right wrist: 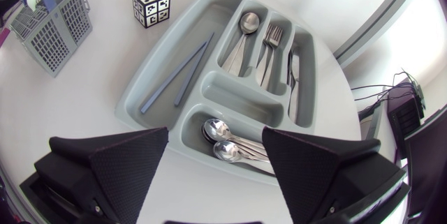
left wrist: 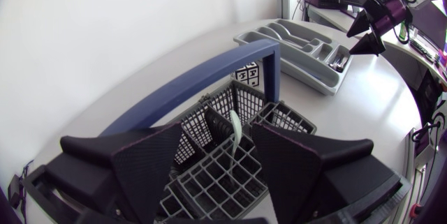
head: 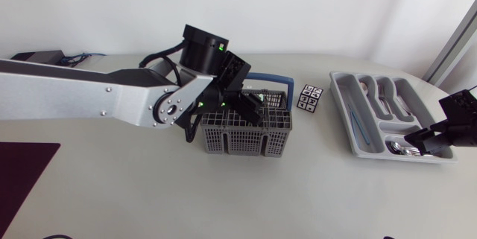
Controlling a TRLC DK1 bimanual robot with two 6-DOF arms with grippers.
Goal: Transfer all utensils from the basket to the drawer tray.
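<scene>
Just above the grey basket point(head: 246, 144), the left claw point(left wrist: 220, 147), fingers wide apart, holding nothing. Between the fingers but not touched, 1 pale utensil point(left wrist: 236, 128), upright in a cell of the basket, near the blue handle point(left wrist: 209, 70). Beside the basket, on the surface point(head: 149, 194), a small marked cube point(head: 310, 97). Well apart from both, toward the right arm, the grey drawer tray point(head: 344, 105). Low over the tray's near end, the right claw point(right wrist: 215, 135), also wide open and empty. Directly under it, in the crosswise compartment, a pile of spoons point(right wrist: 230, 153). In the long side compartment, 2 blue sticks point(right wrist: 178, 77). In the 3 narrow compartments, spoons, forks and knives.
</scene>
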